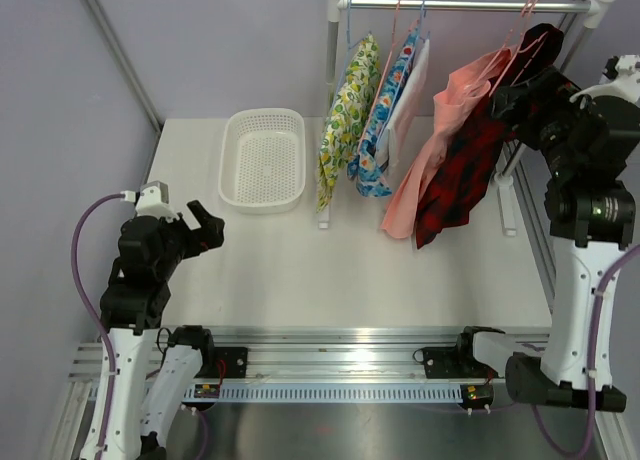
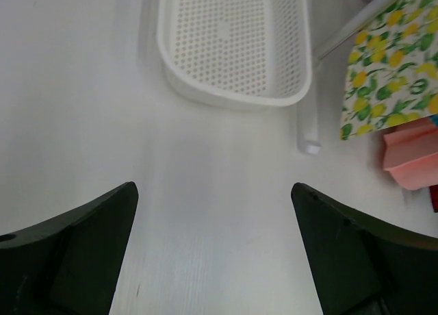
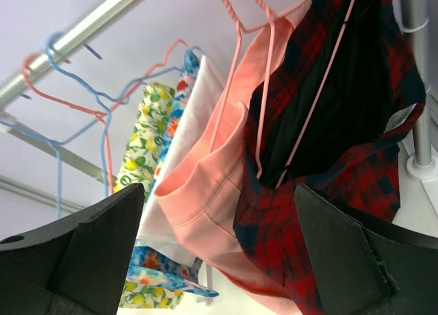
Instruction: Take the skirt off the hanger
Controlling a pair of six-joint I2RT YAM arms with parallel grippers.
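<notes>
A red plaid skirt (image 1: pixel 455 180) hangs on a pink wire hanger (image 1: pixel 520 40) at the right end of the white rail (image 1: pixel 470 4), beside a pink garment (image 1: pixel 425 170). My right gripper (image 1: pixel 508 98) is raised up against the plaid skirt near its top. In the right wrist view it (image 3: pixel 219 192) is open, with the pink garment (image 3: pixel 205 212) and the plaid skirt (image 3: pixel 342 192) hanging just beyond the fingers; nothing is held. My left gripper (image 1: pixel 205 225) is open and empty, high over the table at the left, and the left wrist view (image 2: pixel 213 188) shows it open too.
A white perforated basket (image 1: pixel 263 202) sits on the table at the back left, also in the left wrist view (image 2: pixel 233 99). A lemon-print garment (image 1: pixel 345 120), a blue floral one (image 1: pixel 385 110) and a white one hang further left on the rail. The rack's right post (image 3: pixel 419 89) stands close to my right gripper.
</notes>
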